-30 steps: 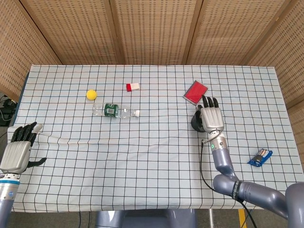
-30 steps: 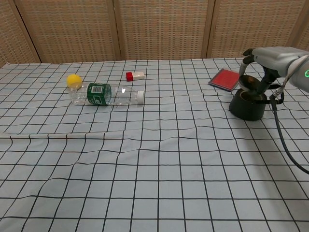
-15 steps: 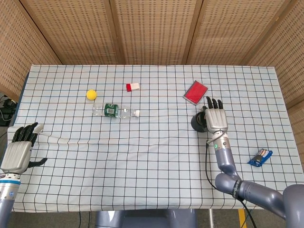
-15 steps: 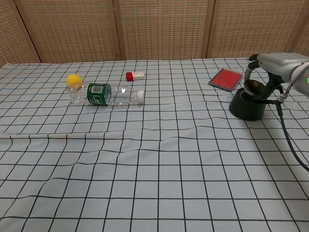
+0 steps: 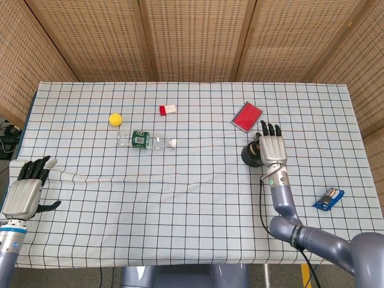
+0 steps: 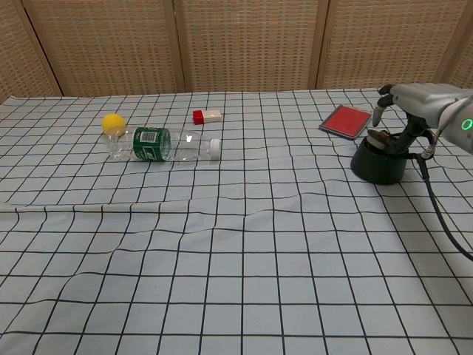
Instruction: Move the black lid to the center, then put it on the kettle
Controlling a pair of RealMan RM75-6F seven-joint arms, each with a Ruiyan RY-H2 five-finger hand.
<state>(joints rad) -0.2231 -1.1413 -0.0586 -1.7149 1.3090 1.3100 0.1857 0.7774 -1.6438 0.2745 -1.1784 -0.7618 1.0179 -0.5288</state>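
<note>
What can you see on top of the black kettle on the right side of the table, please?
On the kettle sits a dark round piece, apparently the black lid, with the right hand directly over it. The hand covers part of it, so whether it is fully seated, or held, cannot be seen.

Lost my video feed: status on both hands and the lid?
Left hand open, idle at the table edge. Right hand over the black lid, grip unclear. Kettle in view. Path to center unobstructed.
</note>
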